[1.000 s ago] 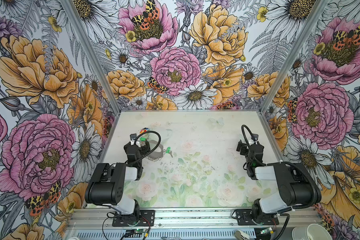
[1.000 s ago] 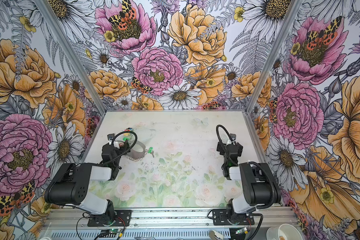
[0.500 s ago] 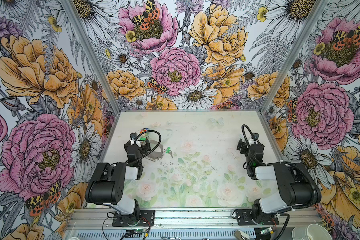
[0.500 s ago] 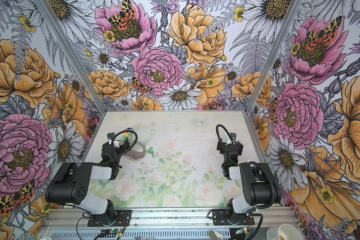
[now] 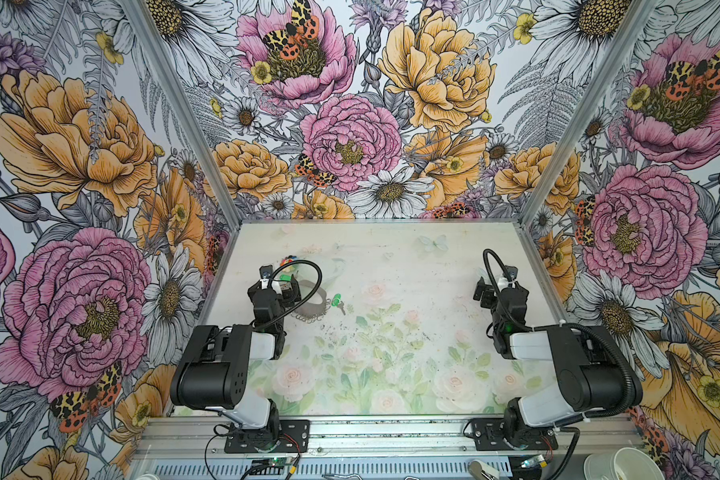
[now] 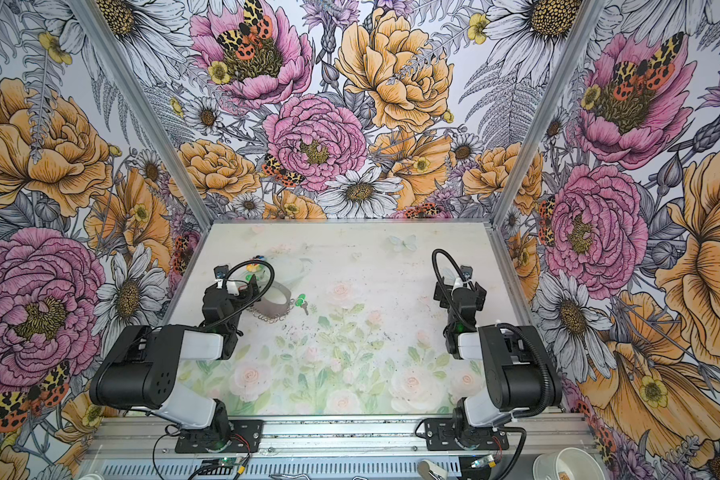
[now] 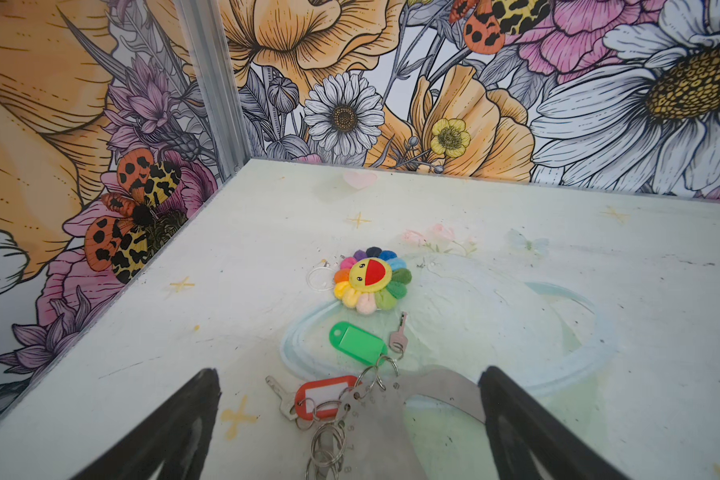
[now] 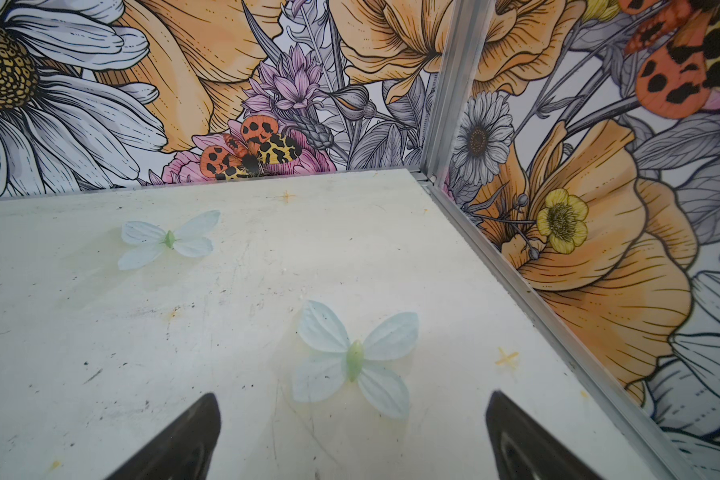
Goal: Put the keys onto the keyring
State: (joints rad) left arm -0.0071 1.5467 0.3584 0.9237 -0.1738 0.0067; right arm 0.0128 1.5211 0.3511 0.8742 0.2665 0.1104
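My left gripper (image 7: 350,374) hangs wide open over the keyring (image 7: 437,386) by the desk's (image 5: 391,257) left edge; my arm (image 5: 267,309) hides part of the band.

grey loop-fringed keyring (image 5: 312,308) lying flat, green-headed key (image 5: 336,299) just beside it

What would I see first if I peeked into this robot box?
Probably the giant painted flowers and spotted moths covering the walls. Then, on the pale table, the rainbow smiley flower toy toward the far left side, with a bright green tag lying just in front of it. In a top view, a small green-headed key lies alone just right of the grey keyring.
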